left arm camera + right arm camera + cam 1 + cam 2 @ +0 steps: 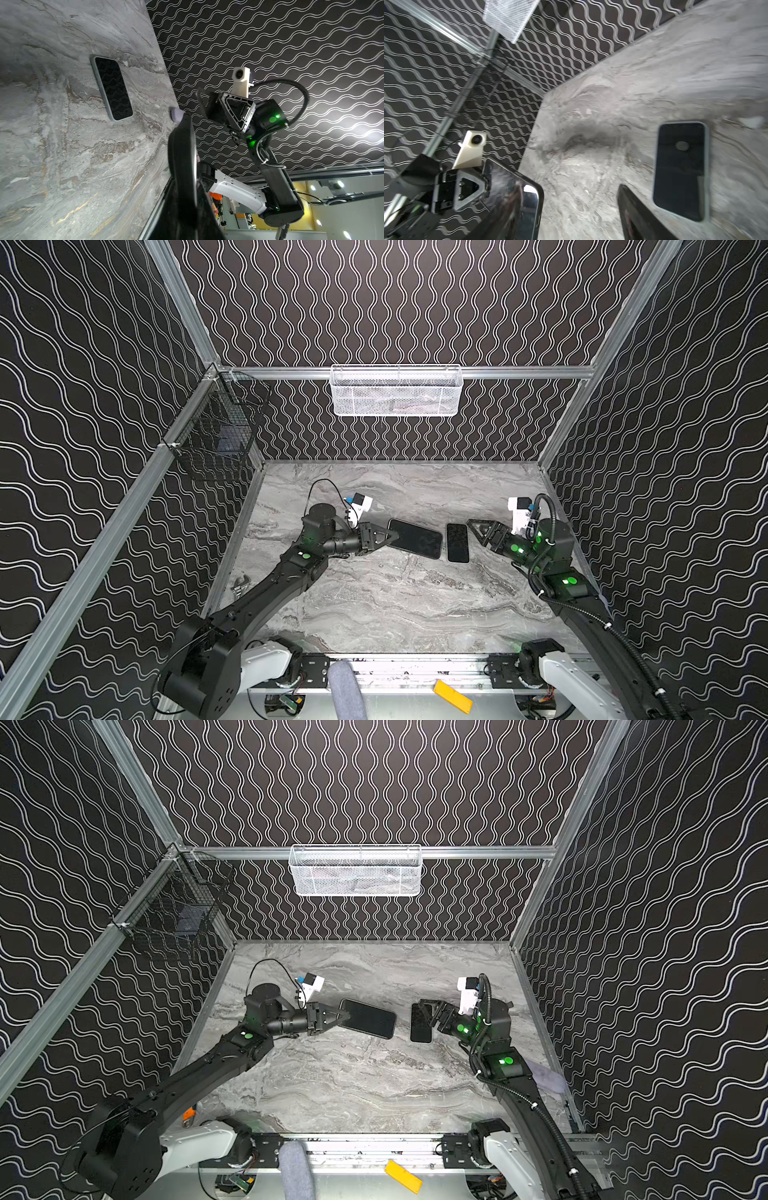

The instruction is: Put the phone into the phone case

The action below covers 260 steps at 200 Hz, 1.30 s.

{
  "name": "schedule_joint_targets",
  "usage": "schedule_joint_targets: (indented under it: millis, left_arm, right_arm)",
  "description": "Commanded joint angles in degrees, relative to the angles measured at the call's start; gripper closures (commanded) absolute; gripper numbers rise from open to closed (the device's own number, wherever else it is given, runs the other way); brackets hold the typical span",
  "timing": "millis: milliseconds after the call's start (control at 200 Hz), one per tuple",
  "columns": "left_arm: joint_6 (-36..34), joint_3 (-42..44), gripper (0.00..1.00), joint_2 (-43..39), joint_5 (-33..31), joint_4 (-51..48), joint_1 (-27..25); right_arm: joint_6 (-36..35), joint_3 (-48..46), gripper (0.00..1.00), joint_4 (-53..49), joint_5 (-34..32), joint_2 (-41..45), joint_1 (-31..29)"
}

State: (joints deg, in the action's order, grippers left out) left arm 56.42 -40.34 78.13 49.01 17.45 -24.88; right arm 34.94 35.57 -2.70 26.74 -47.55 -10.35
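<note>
The phone case [415,539] [370,1020], a glossy black shell, is gripped at one short end by the left claw [392,536] [345,1016]. The jaws are closed narrowly on its edge. The case is extended from the claw toward the middle of the table [374,605] [332,1085]. In the left wrist view it is seen edge-on [182,155]. In the right wrist view [508,197] a cutout is visible near one corner. Its free end is clear of the table.

The phone [457,543] [420,1029] is laid flat on the table, screen up, well below the case, which is held up in the air. A pale rim is shown around its dark screen in both wrist views [113,89] [681,170].

The right claw [478,531] [428,1011] [205,104] is positioned well above the level of the phone, on the side away from the case. Its jaws are spread wide and nothing is held between them. No contact with the phone is visible.
</note>
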Motion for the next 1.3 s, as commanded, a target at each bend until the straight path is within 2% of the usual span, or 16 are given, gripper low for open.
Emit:
schedule_joint_targets:
  millis: [0, 100, 175, 350, 415, 511, 576, 621, 736, 921, 1056, 1296]
  left_arm:
    - [-4.5, 0.0, 1.0, 1.4, -2.7, -0.5, 0.1]
    - [-9.4, -1.8, 1.0, 3.6, -3.8, -6.5, 0.0]
    - [-15.3, -5.0, 1.0, 5.4, -4.4, -14.7, 0.0]
    - [-28.1, -14.7, 1.0, 9.6, -6.7, -33.9, 0.0]
    - [-33.4, -18.9, 1.0, 12.3, -3.9, -41.1, 0.0]
    - [-39.6, -22.6, 1.0, 13.9, -1.0, -47.6, 0.0]
    - [-42.3, -24.1, 1.0, 14.2, 0.9, -50.5, -0.1]
    - [-44.3, -25.0, 1.0, 14.4, 2.4, -52.4, -0.2]
    - [-48.1, -26.3, 1.0, 13.6, 3.6, -56.5, -0.3]
    - [-49.3, -27.9, 1.0, 13.4, 4.4, -57.9, -0.7]
    - [-48.9, -28.2, 1.0, 13.3, 5.5, -57.1, -1.2]
    - [-45.6, -26.5, 1.0, 12.5, 7.4, -52.5, -1.6]
  right_arm:
    - [-2.1, -0.4, 0.25, -7.0, -6.8, 1.3, 0.0]
    - [-2.0, -0.9, 0.25, -9.9, -11.5, 2.6, 0.1]
    - [-2.1, -0.8, 0.24, -11.6, -13.5, 3.2, 0.1]
    - [-3.2, -0.3, 0.24, -11.9, -11.5, 3.2, 0.1]
    - [-4.7, -0.7, 0.24, -8.8, -5.2, 2.5, 0.1]
    - [-5.9, -1.3, 0.24, -0.4, 12.0, -1.0, 0.0]
    - [-6.8, 1.0, 0.25, 0.8, 22.0, -5.5, -0.4]
    - [-7.7, 2.0, 0.25, 2.0, 25.6, -7.7, -1.2]
    - [-9.8, 2.0, 0.22, 6.1, 29.4, -9.5, -2.3]
    - [-11.7, 2.4, 0.19, 12.5, 35.6, -16.1, -5.1]
    - [-10.1, 2.9, 0.24, 18.3, 39.6, -22.6, -7.2]
    - [-9.1, 2.6, 0.25, 22.6, 41.2, -27.2, -10.8]
